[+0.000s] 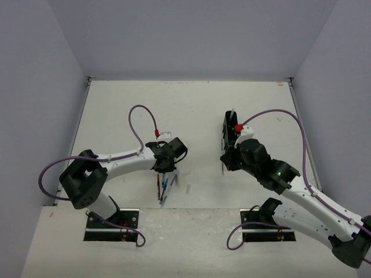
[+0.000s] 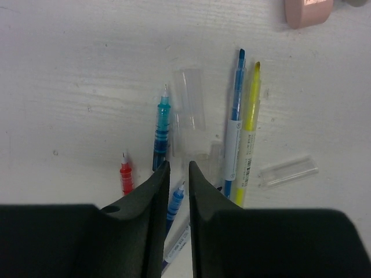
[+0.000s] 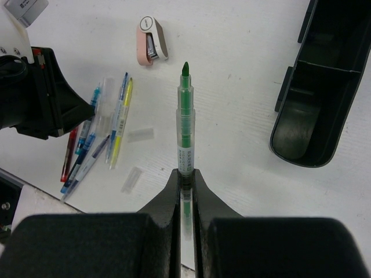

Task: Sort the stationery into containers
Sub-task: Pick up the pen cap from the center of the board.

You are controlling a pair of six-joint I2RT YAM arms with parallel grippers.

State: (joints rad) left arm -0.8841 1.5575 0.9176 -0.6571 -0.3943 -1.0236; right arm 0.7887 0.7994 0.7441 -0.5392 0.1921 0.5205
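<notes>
Several pens (image 1: 165, 184) lie in a loose bunch on the white table. My left gripper (image 2: 178, 165) points down into them, its jaws drawn close with a narrow gap. A blue pen (image 2: 175, 202) lies in that gap; contact does not show. Around it lie a red pen (image 2: 126, 176), a teal pen (image 2: 162, 130), a blue marker (image 2: 234, 139) and a yellow marker (image 2: 249, 133). My right gripper (image 3: 185, 172) is shut on a green marker (image 3: 185, 116), held above the table left of the black tray (image 3: 324, 87).
A small pink and white stapler lies beyond the pens. Clear caps (image 2: 288, 172) are scattered to their right. In the top view the tray (image 1: 228, 130) stands just behind the right gripper (image 1: 226, 162). White walls close in the table on three sides.
</notes>
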